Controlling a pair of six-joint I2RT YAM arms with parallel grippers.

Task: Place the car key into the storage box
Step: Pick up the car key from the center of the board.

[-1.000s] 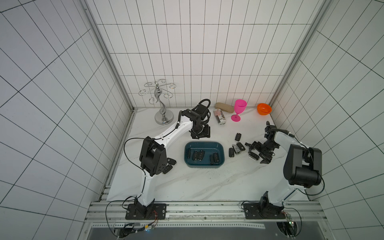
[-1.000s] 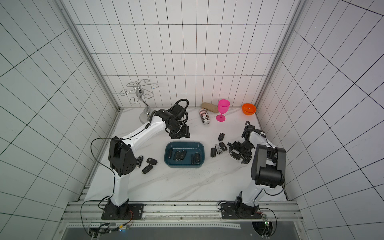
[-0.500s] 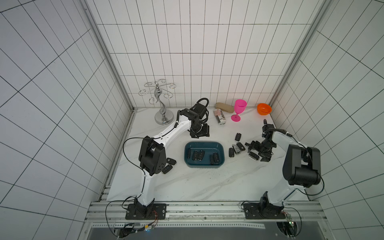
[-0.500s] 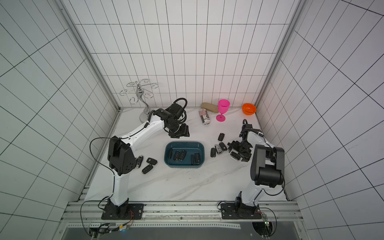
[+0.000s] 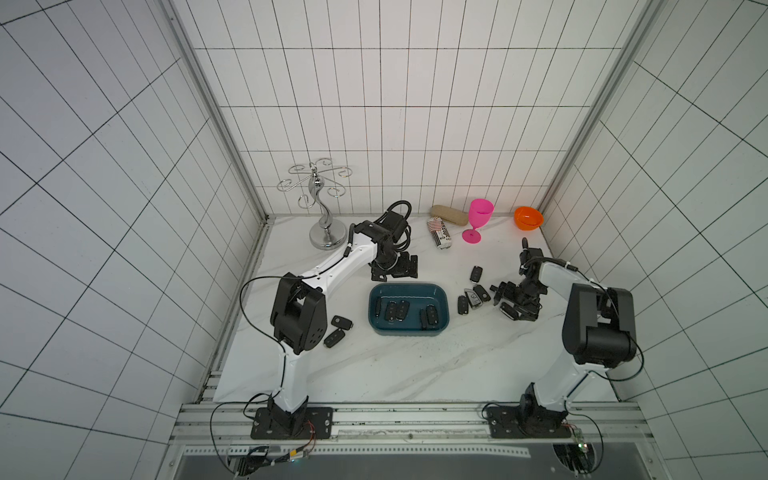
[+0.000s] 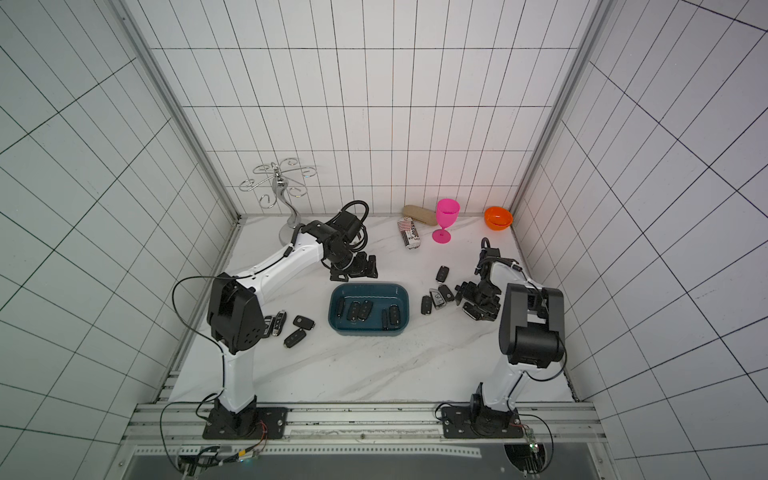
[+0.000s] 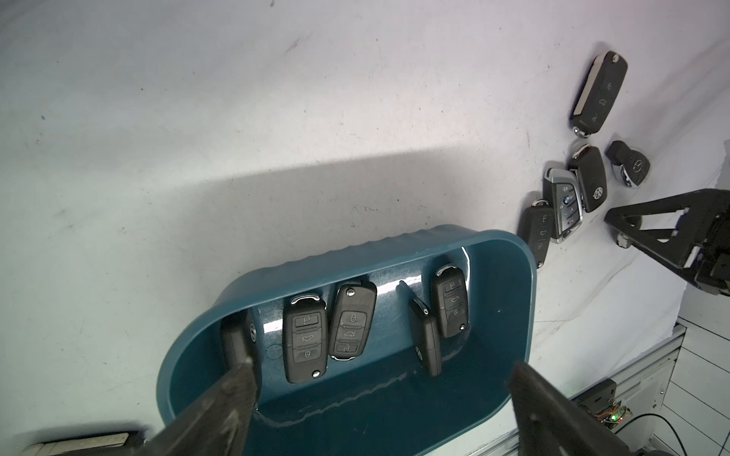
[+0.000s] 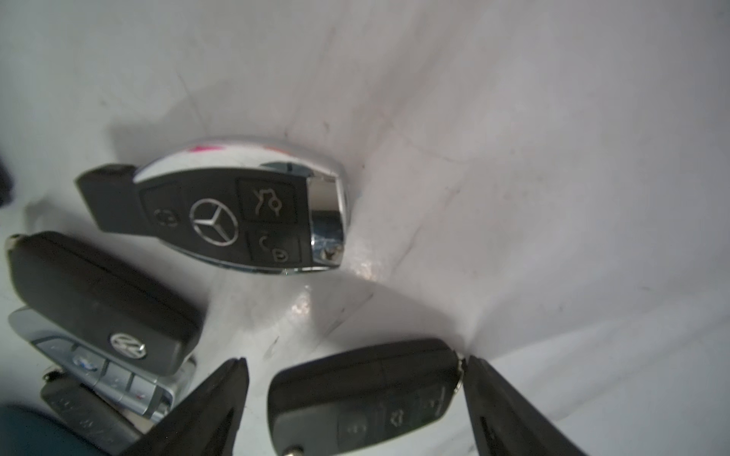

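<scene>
The storage box (image 5: 407, 333) (image 6: 368, 331), a dark teal tub (image 7: 355, 244), sits mid-table with several black car keys (image 5: 397, 309) lying in it. My left gripper (image 5: 397, 268) (image 6: 357, 270) hovers just behind the box. It is open and empty (image 7: 381, 367), with both fingertips well above the table. My right gripper (image 5: 505, 301) (image 6: 467, 299) is low on the table right of the box. Its open jaws (image 8: 355, 360) straddle a black car key (image 8: 363, 395); one finger (image 8: 486, 379) touches the key's ring end, the other stands apart.
A chrome-edged Mercedes key (image 8: 221, 221) and a cluster of keys (image 5: 473, 297) lie between the box and my right gripper; one more key (image 5: 476, 273) lies behind them. More keys (image 5: 338, 328) rest by the left arm. Silver stand (image 5: 326, 208), pink goblet (image 5: 478, 220) and orange bowl (image 5: 528, 218) line the back.
My left gripper's jaws have spread wide apart above the box. My right gripper has crept slightly left toward the key cluster, jaws narrowing a little.
</scene>
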